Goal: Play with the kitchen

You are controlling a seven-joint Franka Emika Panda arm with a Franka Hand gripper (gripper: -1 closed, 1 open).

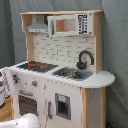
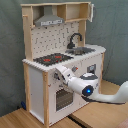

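Note:
The kitchen (image 1: 65, 80) is a white and light-wood toy unit with a black-red hob (image 1: 37, 65), a sink (image 1: 72, 74), a black tap (image 1: 85, 59), a grey hood (image 1: 37, 27) and an oven door (image 1: 29, 104). In the second exterior view my gripper (image 2: 60, 75) is at the kitchen's front panel (image 2: 80, 67), just under the hob (image 2: 50, 59) and above the oven door (image 2: 62, 99), about level with the knobs. My white arm (image 2: 87, 90) reaches in from the second exterior view's lower right. In the first exterior view only a part of the arm (image 1: 4, 87) shows, at the left edge.
The kitchen stands on a wooden surface (image 2: 20, 119) in front of a grey curtain (image 2: 112, 25). Its rounded counter end (image 1: 102, 78) juts out past the sink. A microwave cabinet (image 1: 70, 24) sits at the top beside the hood.

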